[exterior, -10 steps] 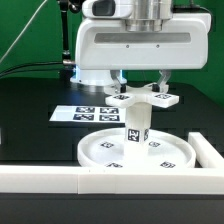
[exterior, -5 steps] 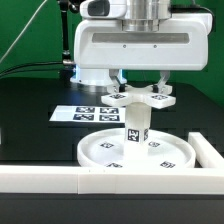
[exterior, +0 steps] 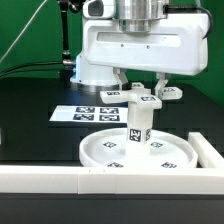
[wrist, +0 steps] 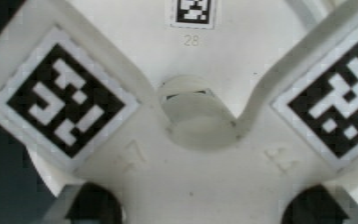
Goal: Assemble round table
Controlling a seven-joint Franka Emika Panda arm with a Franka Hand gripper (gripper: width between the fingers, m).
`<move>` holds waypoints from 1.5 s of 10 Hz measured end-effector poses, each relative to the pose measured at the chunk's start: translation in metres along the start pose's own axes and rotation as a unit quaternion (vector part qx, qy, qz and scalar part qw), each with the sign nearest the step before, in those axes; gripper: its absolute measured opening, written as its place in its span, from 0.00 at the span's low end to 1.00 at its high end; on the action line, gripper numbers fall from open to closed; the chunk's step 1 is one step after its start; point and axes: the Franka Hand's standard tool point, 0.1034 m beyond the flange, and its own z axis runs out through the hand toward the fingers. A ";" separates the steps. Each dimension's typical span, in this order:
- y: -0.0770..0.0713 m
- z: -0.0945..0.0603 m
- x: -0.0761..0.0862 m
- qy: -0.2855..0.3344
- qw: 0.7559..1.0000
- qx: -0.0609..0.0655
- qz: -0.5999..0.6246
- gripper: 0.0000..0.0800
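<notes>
The large rimmed round disc [exterior: 100, 152] lies flat on the black table. The short post [exterior: 137, 127] stands upright at its middle. The flat cross-shaped piece [exterior: 143, 97] sits on top of the post, its tagged arms spread sideways. My gripper [exterior: 139, 87] comes straight down from above and is shut on the cross-shaped piece. In the wrist view the cross-shaped piece [wrist: 194, 170] fills the frame, with the post below showing between two tagged arms. My gripper [wrist: 197, 208] holds it, and the dark fingers [wrist: 91, 203] press its two sides. The post is partly hidden in the wrist view.
The marker board [exterior: 85, 112] lies on the table behind the disc. A long white wall [exterior: 60, 180] runs along the front, with a side wall [exterior: 207, 150] at the exterior view's right. The arm's white base [exterior: 95, 65] stands behind.
My gripper has turned about its vertical axis with the cross-shaped piece in it. The arms of the cross point in new directions. Disc and post have stayed in place.
</notes>
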 end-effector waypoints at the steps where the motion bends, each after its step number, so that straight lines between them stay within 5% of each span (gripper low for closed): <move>1: 0.000 0.000 0.000 -0.002 0.999 0.008 0.053 0.55; 5: 0.000 0.001 -0.001 -0.006 0.969 0.023 0.246 0.55; 11: 0.000 0.001 0.000 -0.016 0.859 0.020 0.511 0.55; 14: -0.001 0.002 0.000 -0.020 0.839 0.021 0.543 0.55; 15: -0.001 0.003 -0.001 -0.021 0.842 0.021 0.539 0.75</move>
